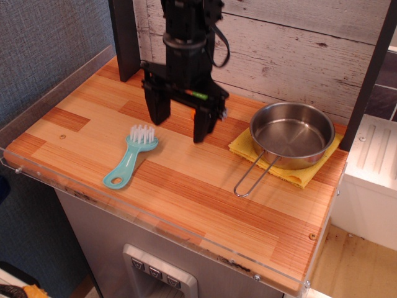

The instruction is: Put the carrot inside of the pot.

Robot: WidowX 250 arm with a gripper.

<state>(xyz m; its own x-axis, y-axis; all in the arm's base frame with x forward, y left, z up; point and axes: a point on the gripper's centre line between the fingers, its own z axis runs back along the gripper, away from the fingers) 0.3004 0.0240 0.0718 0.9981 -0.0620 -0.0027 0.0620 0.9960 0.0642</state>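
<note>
My gripper (180,124) is open, with its two black fingers pointing down just above the wooden table (186,192), left of centre. A small orange patch (193,114) shows between the fingers by the right one; it looks like the carrot, mostly hidden behind the gripper. The pot (291,162) is a shallow shiny steel pan, empty, to the right of the gripper. Its wire loop handle (251,179) points toward the front.
The pot rests on a yellow cloth (305,178). A teal brush (129,159) with white bristles lies just in front and left of the gripper. A low clear rim runs along the table's front and left edges. A white plank wall stands behind.
</note>
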